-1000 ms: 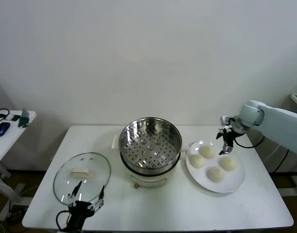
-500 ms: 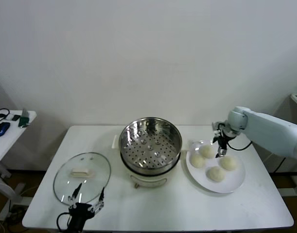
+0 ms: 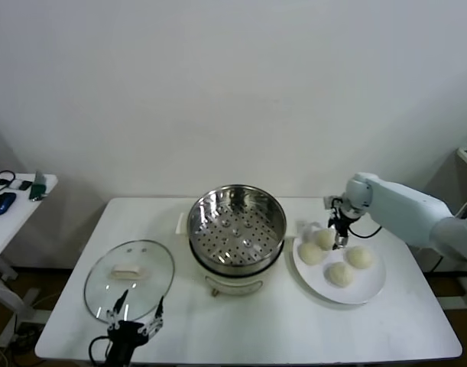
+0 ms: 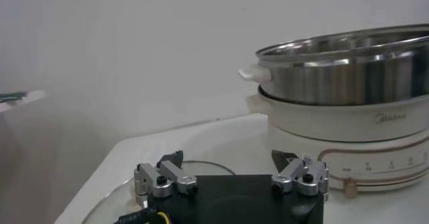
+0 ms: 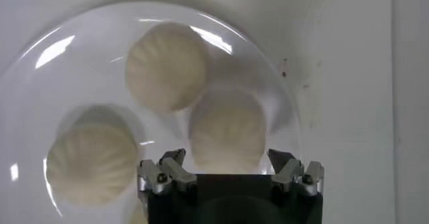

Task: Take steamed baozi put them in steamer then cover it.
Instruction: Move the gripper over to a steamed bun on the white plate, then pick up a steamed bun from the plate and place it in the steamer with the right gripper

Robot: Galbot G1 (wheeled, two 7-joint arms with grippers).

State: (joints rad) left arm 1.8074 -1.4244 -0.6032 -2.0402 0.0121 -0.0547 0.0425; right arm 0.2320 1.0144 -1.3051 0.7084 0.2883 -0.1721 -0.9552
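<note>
Head view: the right gripper, fingers spread, hangs over four buns on the plate near the table's right edge.

Left wrist view: the left gripper, spread and empty, faces the steamer; its logo reads Midea.

Right wrist view: a bun sits between the fingers.

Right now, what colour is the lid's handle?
Cream-white, on the clear glass lid; head view shows it best.

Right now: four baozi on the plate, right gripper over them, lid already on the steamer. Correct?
Not the lid. In the head view the cover lies on the table left of the open steamer. The four baozi are on the plate, right gripper over them.
</note>
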